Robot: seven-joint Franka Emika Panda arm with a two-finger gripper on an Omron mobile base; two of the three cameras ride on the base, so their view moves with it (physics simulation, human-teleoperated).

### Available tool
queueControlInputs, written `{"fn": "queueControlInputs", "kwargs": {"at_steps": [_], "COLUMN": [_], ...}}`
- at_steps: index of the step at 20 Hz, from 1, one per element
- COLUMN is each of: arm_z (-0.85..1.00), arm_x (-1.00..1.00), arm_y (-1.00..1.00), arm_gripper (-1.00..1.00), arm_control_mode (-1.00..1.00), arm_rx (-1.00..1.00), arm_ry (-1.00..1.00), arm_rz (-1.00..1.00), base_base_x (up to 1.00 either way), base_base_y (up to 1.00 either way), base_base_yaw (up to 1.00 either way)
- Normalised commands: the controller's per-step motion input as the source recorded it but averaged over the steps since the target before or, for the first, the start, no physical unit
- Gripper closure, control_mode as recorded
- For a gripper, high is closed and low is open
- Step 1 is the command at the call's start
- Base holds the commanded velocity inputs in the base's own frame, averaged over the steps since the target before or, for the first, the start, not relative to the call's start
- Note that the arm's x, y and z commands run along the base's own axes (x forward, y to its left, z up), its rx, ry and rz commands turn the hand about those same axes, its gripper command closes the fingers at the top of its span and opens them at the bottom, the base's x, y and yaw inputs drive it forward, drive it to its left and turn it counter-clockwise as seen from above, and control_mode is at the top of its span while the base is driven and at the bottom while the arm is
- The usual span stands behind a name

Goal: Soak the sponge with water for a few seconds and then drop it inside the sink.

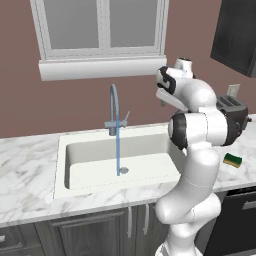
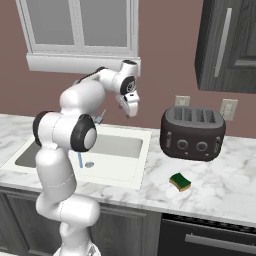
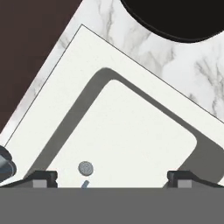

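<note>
Sponge (image 2: 180, 182) flat on marble tabletop (image 2: 220, 190), well right of tool (image 2: 131, 111), before toaster (image 2: 192, 132). Tool empty, fingers spread wide, raised above sink (image 3: 131, 144). Water (image 1: 118, 145) streaming from tap (image 1: 114, 107).

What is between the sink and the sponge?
Just bare marble counter lies between the sink and the sponge, seen in the right base view.

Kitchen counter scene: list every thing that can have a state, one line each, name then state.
tap: running.
water: falling in a thin stream beside the drain.
sink: holds no objects.
sponge: lying on the counter in front of the toaster, not held.
toaster: slots without bread.
claw: open, holding nothing, raised over the sink's right end.
window: closed.
</note>
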Motion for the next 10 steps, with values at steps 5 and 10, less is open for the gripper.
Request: {"fn": "queueControlInputs", "kwargs": {"at_steps": [5, 10], "arm_z": [-0.10, 0.00], "arm_x": [-0.89, -0.71], "arm_y": [-0.06, 0.00], "arm_gripper": [-1.00, -1.00], "arm_control_mode": [-1.00, -1.00], "arm_rx": [0.04, 0.00], "arm_ry": [0.08, -0.02], "arm_rz": [0.02, 0.07], "base_base_x": [0.00, 0.00], "base_base_y": [0.00, 0.00], "base_base_yaw": [0.00, 0.00]}}
